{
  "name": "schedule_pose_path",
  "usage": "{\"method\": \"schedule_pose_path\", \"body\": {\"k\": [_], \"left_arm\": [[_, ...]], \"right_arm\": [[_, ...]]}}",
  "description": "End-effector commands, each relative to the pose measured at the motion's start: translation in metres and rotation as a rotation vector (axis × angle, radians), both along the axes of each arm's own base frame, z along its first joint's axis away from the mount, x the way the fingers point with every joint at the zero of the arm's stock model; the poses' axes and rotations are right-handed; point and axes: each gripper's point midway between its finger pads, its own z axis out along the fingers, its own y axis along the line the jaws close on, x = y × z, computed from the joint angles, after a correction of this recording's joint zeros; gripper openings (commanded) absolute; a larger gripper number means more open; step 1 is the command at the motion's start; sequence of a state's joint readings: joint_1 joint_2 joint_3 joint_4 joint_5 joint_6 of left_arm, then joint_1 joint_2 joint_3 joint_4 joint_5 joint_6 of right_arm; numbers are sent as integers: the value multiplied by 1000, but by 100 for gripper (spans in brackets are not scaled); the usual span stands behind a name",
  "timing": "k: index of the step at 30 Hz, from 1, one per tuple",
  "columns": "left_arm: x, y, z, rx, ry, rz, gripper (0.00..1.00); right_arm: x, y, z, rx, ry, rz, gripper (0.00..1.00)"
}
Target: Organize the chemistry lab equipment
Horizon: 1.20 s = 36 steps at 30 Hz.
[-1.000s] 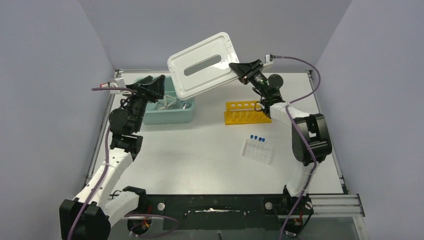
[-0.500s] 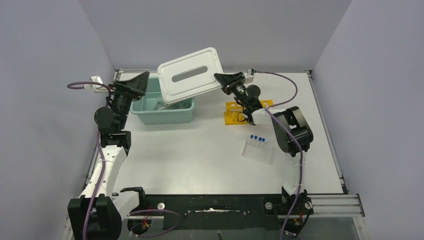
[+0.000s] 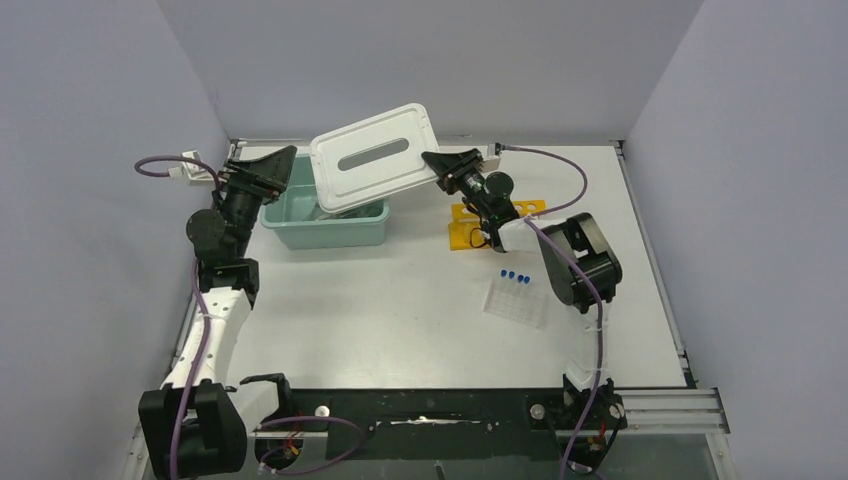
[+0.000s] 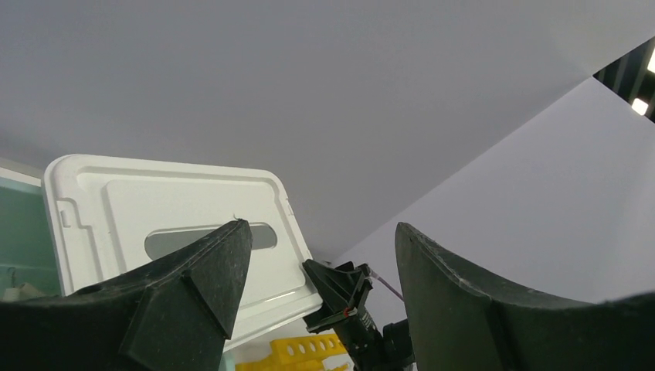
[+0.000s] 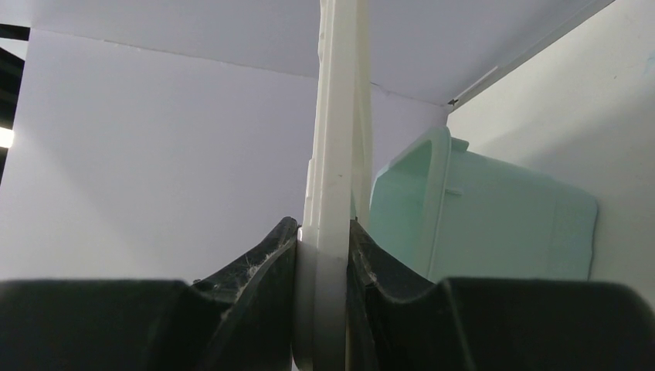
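We see a white table (image 3: 400, 320) boxed in on three sides by plain pale grey walls (image 3: 430, 60), evenly lit, with a black rail (image 3: 430, 408) along its near edge.

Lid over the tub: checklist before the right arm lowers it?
1. Right gripper shut on lid edge: ok, the right wrist view shows it pinched.
2. Lid squared over teal tub: not ok, tilted and offset to the right.
3. Left gripper clear of tub rim: ok; it is open beside the left end.
4. Right arm clear of yellow rack: cannot tell; they overlap from above.
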<state>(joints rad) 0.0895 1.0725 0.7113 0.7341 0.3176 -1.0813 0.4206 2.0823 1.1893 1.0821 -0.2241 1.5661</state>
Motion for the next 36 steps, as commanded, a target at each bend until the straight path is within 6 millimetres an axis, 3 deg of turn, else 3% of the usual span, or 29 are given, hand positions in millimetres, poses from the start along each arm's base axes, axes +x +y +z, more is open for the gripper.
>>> {"method": "schedule_pose_path", "body": {"k": [1,5,9,11,14,16,19,22,24,28,36], "left_arm": [[-6,5,27,93,-41,-9,68],[3,23,12,230,97,81,69],[10,32,1,244,142,101,71],[23,40,-15,261,215,96,71],[44,71,-43,198,346,88,67],[52,96,-53,137,377,132,64],[64,127,-71,205,474,256,63],[72,141,-79,320,545,312,63],[74,148,-95,403,622,341,61],[77,148,-119,535,714,343,61],[77,132,-173,770,893,368,66]], "right_arm": [[-10,14,60,78,-132,78,0],[-11,21,56,75,-126,115,0],[-13,28,63,82,-148,138,0],[-17,31,69,82,-166,148,0],[-22,27,83,58,-222,133,0],[-25,20,94,-5,-284,109,0],[-26,-5,106,-139,-351,21,0],[-27,-36,116,-235,-405,-56,0],[-30,-54,127,-275,-445,-92,0],[-33,-75,139,-290,-490,-108,0],[-52,-90,163,-253,-565,-95,0]]}}
